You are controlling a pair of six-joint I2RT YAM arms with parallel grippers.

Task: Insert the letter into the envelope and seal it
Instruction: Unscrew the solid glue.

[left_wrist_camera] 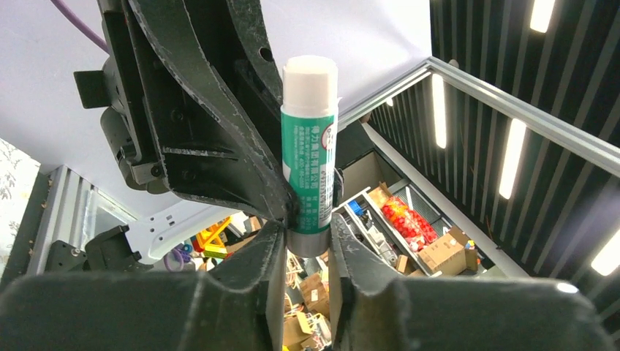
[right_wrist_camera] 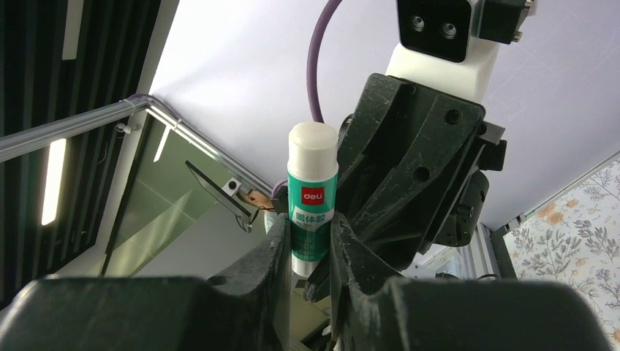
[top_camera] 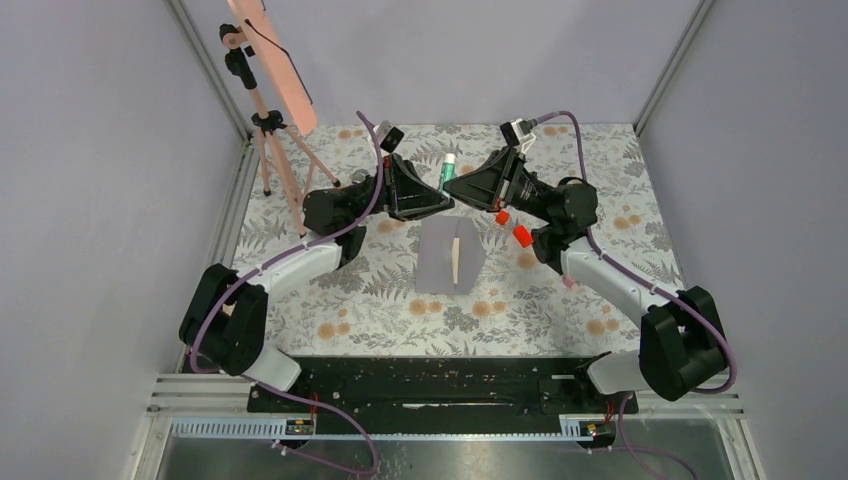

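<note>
Floral-print paper-covered surface (top_camera: 560, 290), boxed in by pale lilac walls (top_camera: 90, 150) and aluminium corner posts (top_camera: 212, 70); at the far left, a slim tripod (top_camera: 268, 150) carrying a salmon-pink panel (top_camera: 280, 60). Flat at the middle of the surface, the grey-lilac rectangular paper envelope (top_camera: 438, 260), long axis running near to far. On it, right of centre, only a narrow strip of the cream paper letter (top_camera: 456, 258) showing, lengthwise along the same axis. Above the envelope's far end, off the surface, a green-and-white glue stick (top_camera: 449, 170) between both arms. Left jaws closed narrowly on its grey base end, right jaws clamped on the green body, white cap pointing away from both.
</note>
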